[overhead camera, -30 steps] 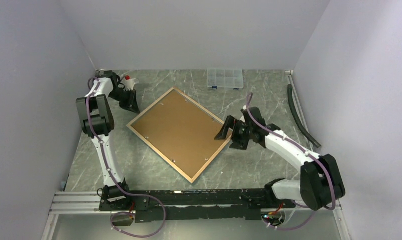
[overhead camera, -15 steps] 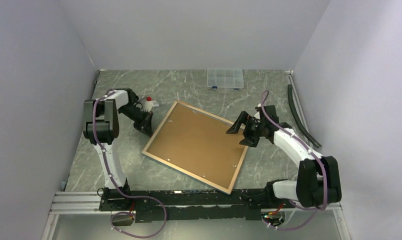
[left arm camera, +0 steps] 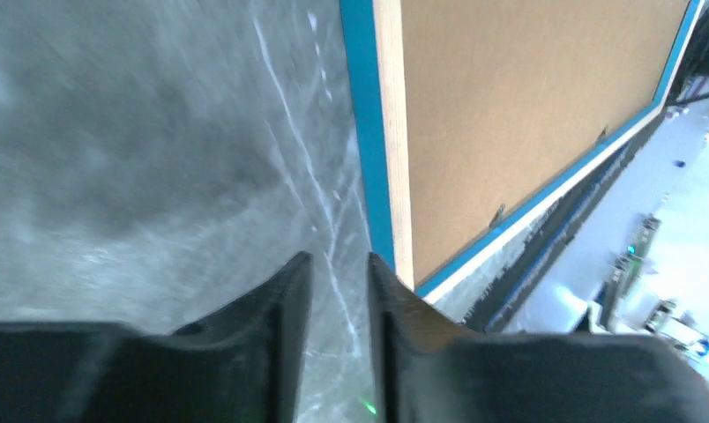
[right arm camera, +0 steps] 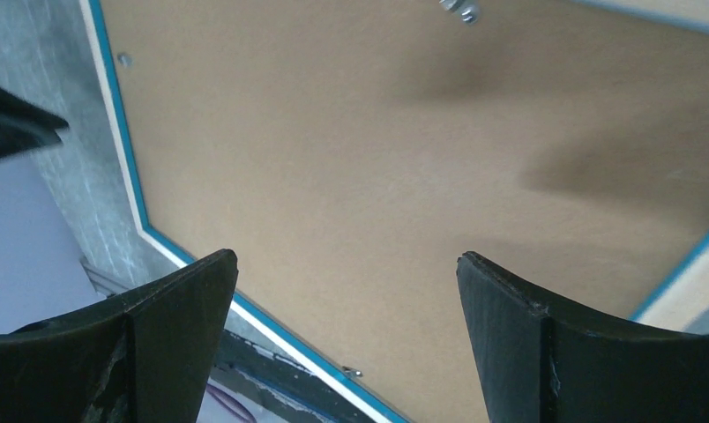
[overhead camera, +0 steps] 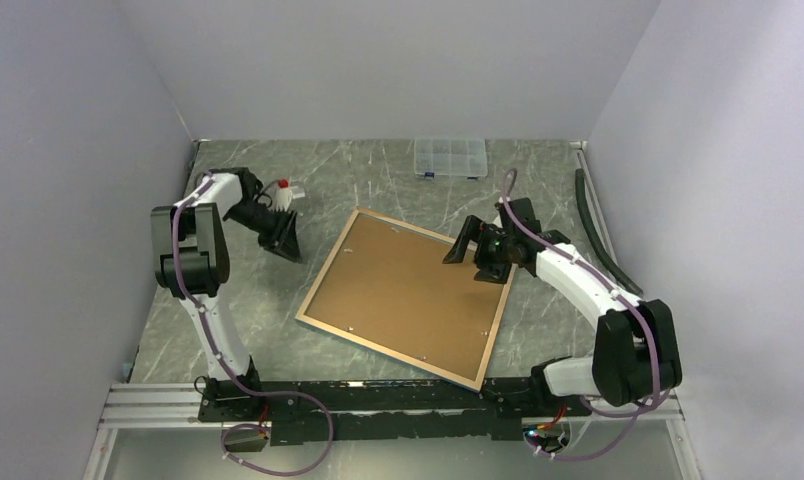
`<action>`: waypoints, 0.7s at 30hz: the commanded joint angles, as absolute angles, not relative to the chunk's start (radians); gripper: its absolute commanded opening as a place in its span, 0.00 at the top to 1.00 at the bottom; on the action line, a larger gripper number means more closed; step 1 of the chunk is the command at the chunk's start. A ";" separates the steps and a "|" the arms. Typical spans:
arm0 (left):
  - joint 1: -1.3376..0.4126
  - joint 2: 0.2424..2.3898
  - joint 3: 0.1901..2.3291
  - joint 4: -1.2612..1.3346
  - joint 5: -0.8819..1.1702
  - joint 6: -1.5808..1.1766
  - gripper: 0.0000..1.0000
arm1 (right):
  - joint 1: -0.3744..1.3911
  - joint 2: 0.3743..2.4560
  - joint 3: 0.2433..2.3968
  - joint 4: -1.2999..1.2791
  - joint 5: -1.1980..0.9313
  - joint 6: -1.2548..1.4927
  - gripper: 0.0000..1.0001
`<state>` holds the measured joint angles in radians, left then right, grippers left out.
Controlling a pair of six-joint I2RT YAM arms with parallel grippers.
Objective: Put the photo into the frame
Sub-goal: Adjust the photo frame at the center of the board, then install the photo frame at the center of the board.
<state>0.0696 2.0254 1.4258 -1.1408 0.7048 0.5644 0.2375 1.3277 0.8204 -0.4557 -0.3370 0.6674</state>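
The frame [overhead camera: 408, 298] is lying face down near the middle of the table [overhead camera: 378, 175], turned at a slant. Its tan wood-coloured rear is facing up, and a brown backing board [right arm camera: 333, 132] is sitting inside the border. A thin blue edge is showing along the frame's sides in both wrist views, and small metal tabs [right arm camera: 457, 9] are sitting near the board's rim.

The right hand [overhead camera: 475, 258] is hovering over the frame's far right corner with its fingers [right arm camera: 175, 326] spread wide, grasping nothing. In the right wrist view the board is filling most of the space between them. Whether the fingertips are touching the board cannot be told.

The left hand [overhead camera: 284, 238] is hanging over bare table to the left of the frame's far corner. In the blurred left wrist view its fingers are standing only a little apart, released, with nothing but marbled table showing in the narrow gap, and the frame's blue edge is running close by the right-hand finger.

A clear compartment box [overhead camera: 450, 157] is sitting at the table's far edge, well apart from the frame, and a black hose [overhead camera: 598, 235] is lying along the right side
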 commanded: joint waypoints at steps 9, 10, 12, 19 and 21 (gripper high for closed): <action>0.007 2.136 1.545 -1.036 0.830 0.430 0.56 | 0.380 1.264 0.849 -0.618 -0.122 0.792 0.00; 0.007 2.142 1.541 -1.024 0.827 0.426 0.54 | 0.366 1.226 0.819 -0.642 -0.086 0.807 0.00; 0.006 2.146 1.531 -1.006 0.822 0.427 0.51 | 0.312 1.159 0.762 -0.671 -0.046 0.826 0.00; 0.007 2.140 1.494 -0.985 0.841 0.452 0.52 | 0.241 1.146 0.673 -0.686 -0.033 0.814 0.00; 0.007 2.128 1.474 -0.973 0.841 0.456 0.54 | 0.240 1.157 0.647 -0.651 -0.039 0.823 0.00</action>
